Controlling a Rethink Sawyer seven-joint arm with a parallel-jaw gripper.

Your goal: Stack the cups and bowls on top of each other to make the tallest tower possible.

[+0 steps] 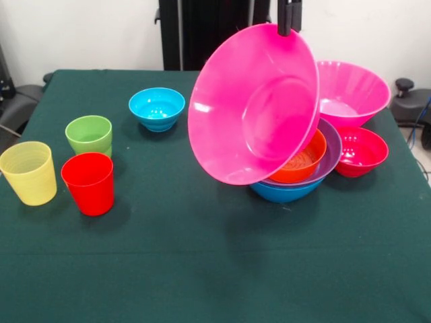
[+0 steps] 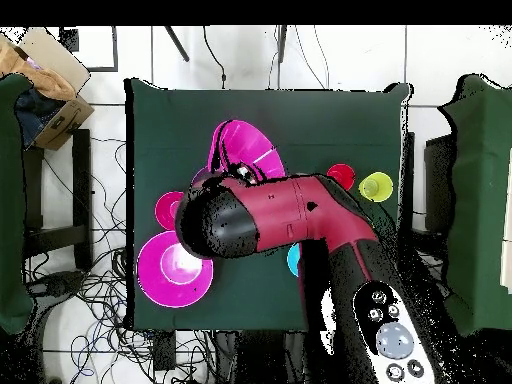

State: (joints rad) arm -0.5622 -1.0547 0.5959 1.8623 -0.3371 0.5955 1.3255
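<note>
The red and black arm (image 2: 300, 225) is filling the overhead view's centre, hiding the stack. In the front view, the gripper (image 1: 285, 23) at top is pinching the big pink bowl (image 1: 252, 104), tilted on edge right of centre. The blue bowl (image 1: 283, 193) is holding the purple bowl (image 1: 328, 160), which is holding the orange bowl (image 1: 303, 161).

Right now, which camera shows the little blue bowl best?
The front view: the small cyan bowl sits in the open on the green table, whole and unblocked. In the overhead view the robot arm covers most of it, leaving only a sliver of cyan at the arm's edge.
</note>
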